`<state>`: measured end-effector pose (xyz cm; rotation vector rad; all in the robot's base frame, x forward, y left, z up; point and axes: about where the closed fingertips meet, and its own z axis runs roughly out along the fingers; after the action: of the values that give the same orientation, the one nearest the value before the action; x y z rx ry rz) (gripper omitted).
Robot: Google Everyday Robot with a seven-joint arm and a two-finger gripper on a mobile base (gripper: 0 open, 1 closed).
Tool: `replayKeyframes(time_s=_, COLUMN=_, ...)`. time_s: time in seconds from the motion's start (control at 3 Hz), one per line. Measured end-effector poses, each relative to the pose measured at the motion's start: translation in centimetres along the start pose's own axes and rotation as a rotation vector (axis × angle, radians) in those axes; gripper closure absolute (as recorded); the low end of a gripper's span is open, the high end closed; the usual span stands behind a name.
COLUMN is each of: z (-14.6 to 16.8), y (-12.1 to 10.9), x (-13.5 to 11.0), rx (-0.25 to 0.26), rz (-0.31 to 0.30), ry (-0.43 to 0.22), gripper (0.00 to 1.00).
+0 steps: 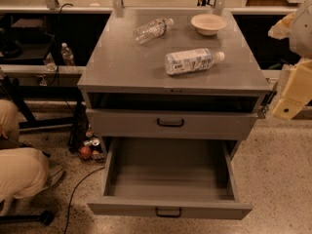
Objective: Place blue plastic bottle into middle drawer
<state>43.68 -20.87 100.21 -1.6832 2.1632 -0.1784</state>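
camera view: the blue plastic bottle (192,61) is seen lying on its side on top of the grey cabinet (122,65), toward the front right, with its white cap pointed right. a slimmer clear bottle (152,29) is laid on its side further back and to the left, apart from it, and a pale bowl (208,23) is set upright at the back right. the middle drawer (168,209) is pulled right out, its deep grey tray open to view. just above it a taller-fronted drawer (170,123) is shut. the gripper (292,89) is caught at the right edge, just beside the cabinet's right side and well apart from the blue plastic bottle; whether it's apart or together can't be told. a person (19,172) in beige trousers is seen on the floor at bottom left.
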Motion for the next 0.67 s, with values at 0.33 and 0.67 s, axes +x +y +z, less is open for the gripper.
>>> replayKeyframes(time_s=0.33, z=0.0, y=0.0, x=0.0, rx=0.0, rz=0.0, ry=0.0, gripper=0.0)
replayKeyframes(time_s=0.67, z=1.9, y=-2.3, x=-0.9, rx=0.004, rz=-0.027, ry=-0.044, gripper=0.0)
